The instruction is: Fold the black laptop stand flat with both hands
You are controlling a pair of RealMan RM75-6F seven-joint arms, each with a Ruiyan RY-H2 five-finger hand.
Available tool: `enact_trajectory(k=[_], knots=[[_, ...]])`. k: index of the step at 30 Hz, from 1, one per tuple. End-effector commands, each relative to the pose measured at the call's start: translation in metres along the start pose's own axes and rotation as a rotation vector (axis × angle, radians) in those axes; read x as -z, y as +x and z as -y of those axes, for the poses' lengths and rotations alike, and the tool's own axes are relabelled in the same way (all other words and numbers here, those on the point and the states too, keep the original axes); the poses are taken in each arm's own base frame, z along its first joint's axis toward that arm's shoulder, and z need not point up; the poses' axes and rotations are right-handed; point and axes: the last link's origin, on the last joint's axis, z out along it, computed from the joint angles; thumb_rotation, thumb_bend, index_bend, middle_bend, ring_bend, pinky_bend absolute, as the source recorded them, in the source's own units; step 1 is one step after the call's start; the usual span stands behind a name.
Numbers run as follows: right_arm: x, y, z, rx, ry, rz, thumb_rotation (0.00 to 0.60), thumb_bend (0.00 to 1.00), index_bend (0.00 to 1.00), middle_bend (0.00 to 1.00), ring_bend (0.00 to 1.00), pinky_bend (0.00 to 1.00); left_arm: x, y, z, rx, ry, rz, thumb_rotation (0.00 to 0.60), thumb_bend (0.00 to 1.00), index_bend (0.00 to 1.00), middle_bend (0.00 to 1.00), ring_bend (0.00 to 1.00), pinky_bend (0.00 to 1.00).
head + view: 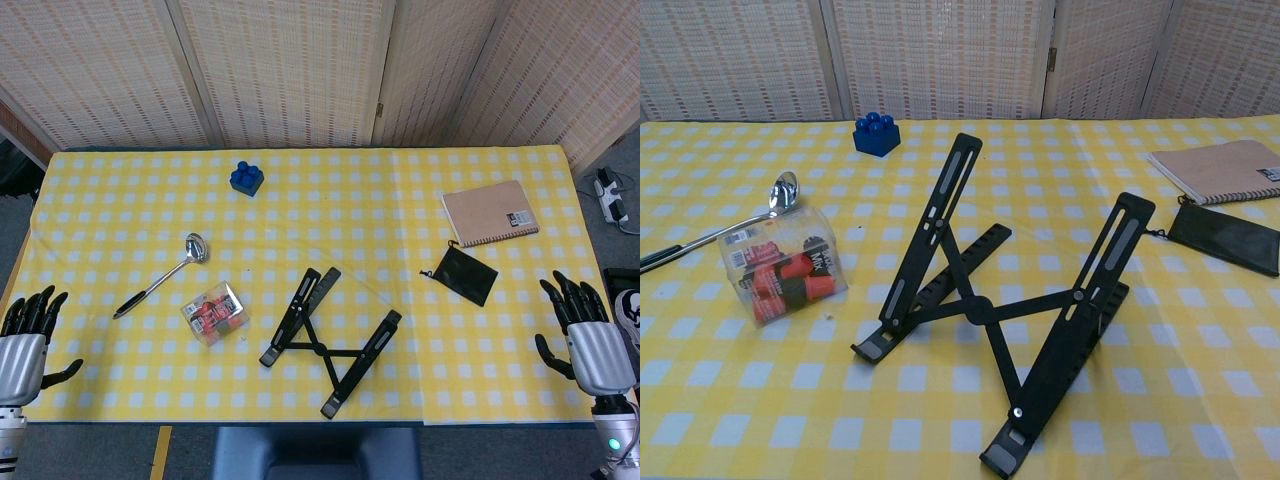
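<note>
Left hand (25, 345) and right hand (590, 335) hover above the table's near corners, fingers spread, holding nothing. Between them, the stand (1005, 300) sits unfolded at the near edge, rails raised, running near-to-far. Behind-left, the box (780, 265) bears unreadable lettering.

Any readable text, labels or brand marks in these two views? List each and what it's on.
Nothing can be read with confidence.
Clear plastic box: dark label with pale lettering, too blurred to read.
Notebook: small dark sticker on the cover, too small to read.
Laptop stand, blue block, ladle, black pouch: no visible markings.
</note>
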Motion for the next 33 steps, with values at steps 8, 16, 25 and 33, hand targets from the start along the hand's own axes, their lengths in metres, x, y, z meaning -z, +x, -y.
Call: enact_trajectory(k=[8,16,25,33], knots=[[-0.002,0.000,0.000,-0.014,0.017,0.012,0.600,0.45,0.00,0.00,0.07,0.00,0.002,0.000,-0.002,-0.005,-0.006,-0.013,0.600,0.19,0.05,0.03,0.00,0.00],[0.001,-0.002,0.001,-0.048,0.036,0.036,0.600,0.45,0.00,0.00,0.08,0.00,0.005,0.001,-0.003,0.004,-0.011,0.006,0.600,0.19,0.05,0.03,0.00,0.00],[-0.011,-0.017,0.014,-0.133,0.123,0.143,0.600,0.45,0.00,0.00,0.08,0.00,0.007,0.004,-0.006,0.013,-0.020,0.011,0.600,0.19,0.05,0.03,0.00,0.00],[-0.035,-0.045,0.040,-0.190,0.227,0.272,0.600,0.43,0.00,0.00,0.07,0.00,0.008,0.003,-0.005,0.010,-0.013,0.023,0.600,0.19,0.05,0.03,0.00,0.00]])
